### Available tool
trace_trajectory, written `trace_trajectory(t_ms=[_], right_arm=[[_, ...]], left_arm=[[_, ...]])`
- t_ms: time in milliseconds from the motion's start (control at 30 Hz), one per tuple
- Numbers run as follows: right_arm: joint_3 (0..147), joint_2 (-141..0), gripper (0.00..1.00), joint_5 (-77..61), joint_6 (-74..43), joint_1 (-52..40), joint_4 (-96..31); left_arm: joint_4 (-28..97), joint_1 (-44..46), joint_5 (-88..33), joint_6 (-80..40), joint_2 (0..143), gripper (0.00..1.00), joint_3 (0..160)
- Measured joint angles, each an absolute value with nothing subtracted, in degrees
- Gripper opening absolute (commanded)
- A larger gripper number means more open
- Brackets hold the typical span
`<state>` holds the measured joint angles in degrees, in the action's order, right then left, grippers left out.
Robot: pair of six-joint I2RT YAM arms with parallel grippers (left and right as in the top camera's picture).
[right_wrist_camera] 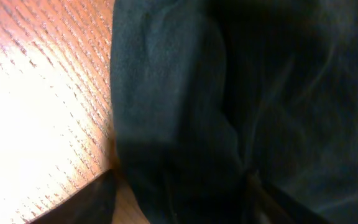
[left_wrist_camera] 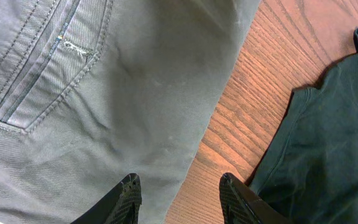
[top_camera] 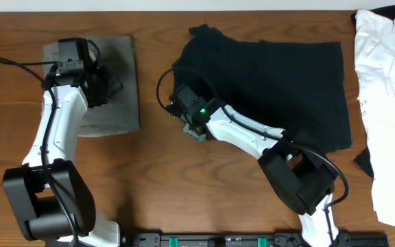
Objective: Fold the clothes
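L gripper (left_wrist_camera: 178, 194), fingers spread, hovers over grey trousers (top_camera: 115, 116), far left. R gripper (right_wrist_camera: 179, 200) sits at left edge of black shirt (top_camera: 286, 82); view dark, blurred, so grip can't be told. White garment (top_camera: 389, 110) cut off at right.

Glossy wood-grain table (top_camera: 149, 178), matt blk cloth shirt (top_camera: 286, 75), grey stitched twill trousers (left_wrist_camera: 104, 93)

No word, brand or number can be read anywhere. The grey trousers (left_wrist_camera: 135, 93) carry a small pale stitched mark (left_wrist_camera: 76, 48) beside the pocket seam, but it forms no legible letters. The white garment (top_camera: 389, 103) shows a few tiny dark specks (top_camera: 362, 103) near its left edge, too small to read.
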<state>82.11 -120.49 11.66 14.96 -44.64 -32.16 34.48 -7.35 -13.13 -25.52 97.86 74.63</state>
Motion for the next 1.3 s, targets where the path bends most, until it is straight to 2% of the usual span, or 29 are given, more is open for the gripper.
trace_trajectory(t_ms=[133,267,300,800,1067,1200,1300], right_arm=[[82.11,-120.57,0.36,11.62,15.07,-44.64,-32.23],[82.11,-120.6,0.05,11.64,15.44,-44.64,-32.21],[82.11,-120.6,0.01,11.7,15.31,-44.64,-32.14],[89.38,-121.03,0.01,12.05,14.55,-44.4,-34.46],[90.11,-121.05,0.04,12.01,13.91,-40.25,-34.65],[90.11,-121.08,0.13,11.57,13.1,-37.43,-33.74],[90.11,-121.08,0.27,10.22,12.23,-35.81,-32.84]], left_arm=[[34.46,-7.35,-13.13,-25.52,97.86,0.44,74.63],[34.48,-7.35,-13.13,-25.52,97.86,0.44,74.63],[34.48,-7.35,-13.13,-25.52,97.86,0.44,74.61],[35.03,-7.35,-13.13,-25.52,97.86,0.44,74.63],[35.14,-7.35,-13.13,-25.52,97.86,0.44,74.63],[35.14,-7.35,-13.13,-25.52,97.86,0.44,74.63],[35.14,-7.35,-13.13,-25.52,97.86,0.44,74.63]])
